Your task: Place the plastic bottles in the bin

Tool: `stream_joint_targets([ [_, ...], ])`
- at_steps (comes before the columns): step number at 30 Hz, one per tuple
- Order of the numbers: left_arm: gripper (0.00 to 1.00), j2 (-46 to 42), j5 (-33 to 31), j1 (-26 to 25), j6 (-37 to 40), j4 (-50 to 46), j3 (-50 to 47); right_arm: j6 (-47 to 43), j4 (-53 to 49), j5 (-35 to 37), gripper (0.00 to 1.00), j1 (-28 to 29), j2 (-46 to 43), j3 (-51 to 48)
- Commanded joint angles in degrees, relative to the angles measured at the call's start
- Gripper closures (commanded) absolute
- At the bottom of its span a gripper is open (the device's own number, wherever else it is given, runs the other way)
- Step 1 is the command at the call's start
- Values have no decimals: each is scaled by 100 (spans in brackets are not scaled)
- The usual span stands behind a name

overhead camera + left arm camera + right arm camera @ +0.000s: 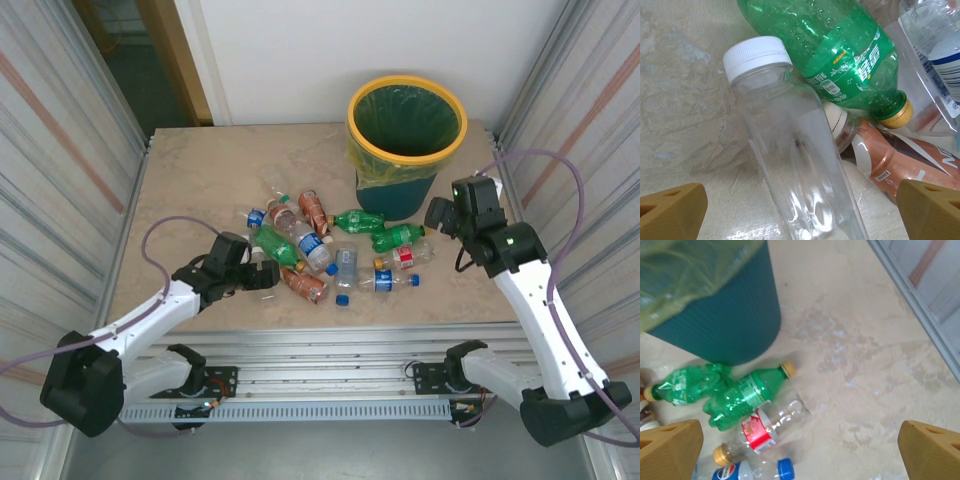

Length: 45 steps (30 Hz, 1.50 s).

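Both claws hang released: left claw [262, 277] at the near-left edge of the plastic bottles [322, 250], right claw [437, 214] just right of the bin [400, 195]. Left wrist: clear white-capped bottle [790, 150] between spread fingers [670, 210]. Right wrist: green bottles [740, 395] beside the bin.

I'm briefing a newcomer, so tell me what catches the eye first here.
The teal bin with a yellow rim stands at the table's far edge, right of centre. A heap of plastic bottles, green, clear and brown-orange, lies mid-table before it. A clear white-capped bottle lies right under the open left gripper.
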Motion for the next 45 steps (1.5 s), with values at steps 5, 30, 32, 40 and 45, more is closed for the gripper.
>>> stream_joint_targets([
  [5,4,-21,74,-59,-103,81,120,995,-238,146,2,211,-994,-1059],
  [30,24,488,10,-58,-364,481,-267,2127,-321,672,2,1819,-476,-1784],
  [32,26,544,-25,-60,-388,492,-308,2146,-246,681,2,1887,-399,-1786],
  [40,43,609,-209,-60,-522,641,-557,2263,181,667,2,2198,-28,-1784],
  [45,57,744,-287,-60,-537,620,-533,2246,621,380,2,2291,259,-1745],
])
